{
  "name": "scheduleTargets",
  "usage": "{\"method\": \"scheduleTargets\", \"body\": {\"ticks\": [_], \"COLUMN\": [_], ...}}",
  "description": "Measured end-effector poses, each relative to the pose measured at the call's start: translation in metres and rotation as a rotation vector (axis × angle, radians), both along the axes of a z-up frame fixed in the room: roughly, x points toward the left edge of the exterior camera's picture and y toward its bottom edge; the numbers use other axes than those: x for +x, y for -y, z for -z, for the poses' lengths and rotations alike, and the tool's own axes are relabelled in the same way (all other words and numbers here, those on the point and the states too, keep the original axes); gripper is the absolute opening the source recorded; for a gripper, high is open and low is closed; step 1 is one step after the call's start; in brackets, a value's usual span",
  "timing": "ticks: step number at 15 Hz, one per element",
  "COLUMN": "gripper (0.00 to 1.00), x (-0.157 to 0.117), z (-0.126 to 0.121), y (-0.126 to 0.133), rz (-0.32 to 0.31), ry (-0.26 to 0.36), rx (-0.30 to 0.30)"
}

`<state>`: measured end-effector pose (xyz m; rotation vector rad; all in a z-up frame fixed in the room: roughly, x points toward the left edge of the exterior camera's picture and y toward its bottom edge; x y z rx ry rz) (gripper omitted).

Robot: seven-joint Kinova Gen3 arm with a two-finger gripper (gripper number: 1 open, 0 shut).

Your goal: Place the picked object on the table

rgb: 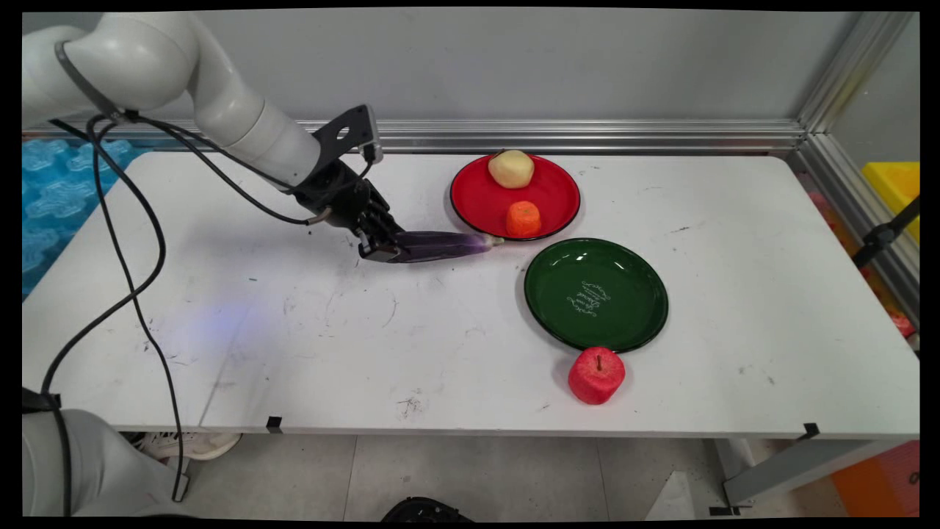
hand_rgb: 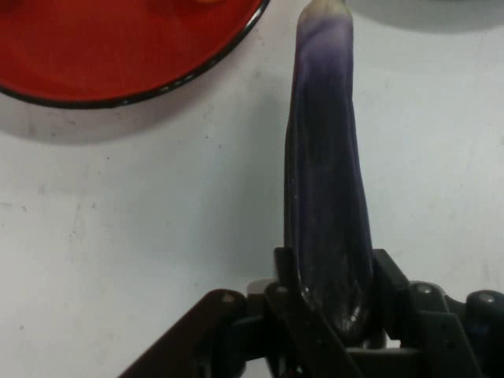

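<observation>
The gripper (rgb: 382, 248) is closed around one end of a long purple eggplant (rgb: 440, 245) held just above the white table (rgb: 294, 330). The eggplant points straight away from the gripper, toward the red plate (rgb: 470, 202). The hand view shows the fingers (hand_rgb: 285, 272) squeezing it on both sides. The main view shows a green plate (rgb: 639, 323) and a red apple (rgb: 596, 375) farther away.

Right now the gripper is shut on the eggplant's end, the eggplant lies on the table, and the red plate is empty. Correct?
Not quite. The red plate is not empty: the main view shows a yellow fruit and an orange one on it. The gripper is shut on the eggplant's end, but it is held just above the table.
</observation>
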<state>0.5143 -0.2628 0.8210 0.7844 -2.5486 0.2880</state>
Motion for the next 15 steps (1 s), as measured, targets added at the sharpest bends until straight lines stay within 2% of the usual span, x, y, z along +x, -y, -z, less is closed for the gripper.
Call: {"method": "scheduleTargets", "body": {"ticks": [9,15], "gripper": [0.00,0.00], "x": [0.011,0.013], "z": [0.024,0.036], "y": [0.020,0.027], "rz": [0.083,0.109], "ry": [-0.009,-0.022], "rx": [-0.036,-0.039]}}
